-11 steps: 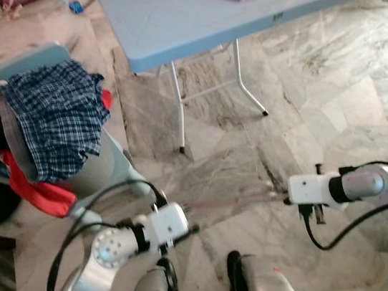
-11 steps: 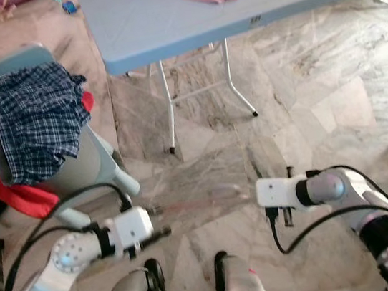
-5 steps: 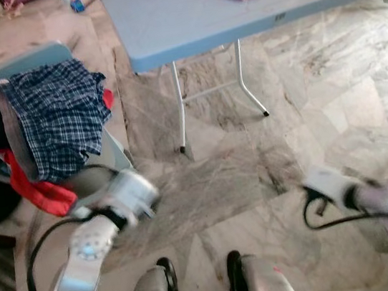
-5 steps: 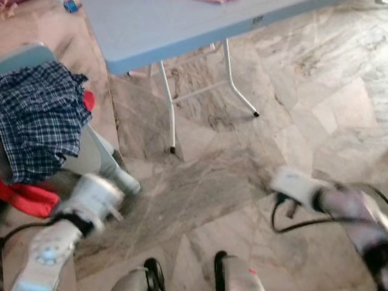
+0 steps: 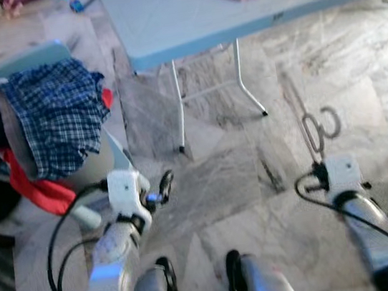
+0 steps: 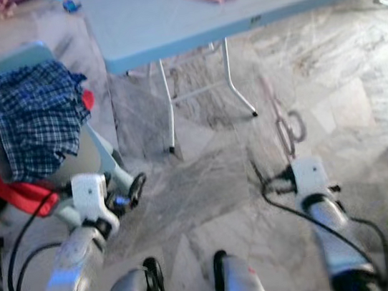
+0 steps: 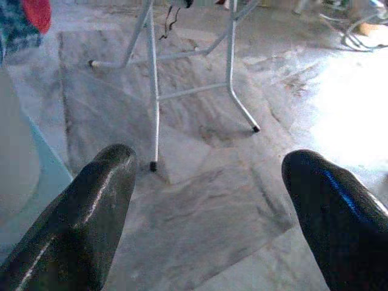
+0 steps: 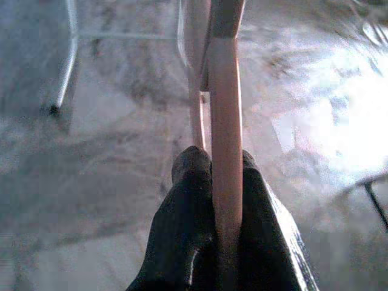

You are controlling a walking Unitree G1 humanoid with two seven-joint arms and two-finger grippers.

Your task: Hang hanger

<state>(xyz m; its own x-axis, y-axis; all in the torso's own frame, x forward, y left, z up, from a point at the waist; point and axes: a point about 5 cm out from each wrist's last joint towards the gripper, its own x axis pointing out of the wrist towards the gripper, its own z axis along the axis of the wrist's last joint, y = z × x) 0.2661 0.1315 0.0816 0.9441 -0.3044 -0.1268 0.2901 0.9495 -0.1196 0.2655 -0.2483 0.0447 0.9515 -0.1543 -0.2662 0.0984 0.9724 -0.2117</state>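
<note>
Bright daylight, floor glare, motion blur

The marble floor (image 5: 353, 43) and blue folding table (image 5: 162, 20) are seen from head height, angled forward and down, by 2 stereo eyes sharing 1 scene. The table's legs (image 7: 151, 91) are viewed low and near from the left wrist, the floor closely from the right.

No text, label, brand or number can be read on anything here.

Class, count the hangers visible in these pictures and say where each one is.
1: a pink hanger clamped in the right gripper, sticking out above the marble floor. Others may be hidden.
</note>
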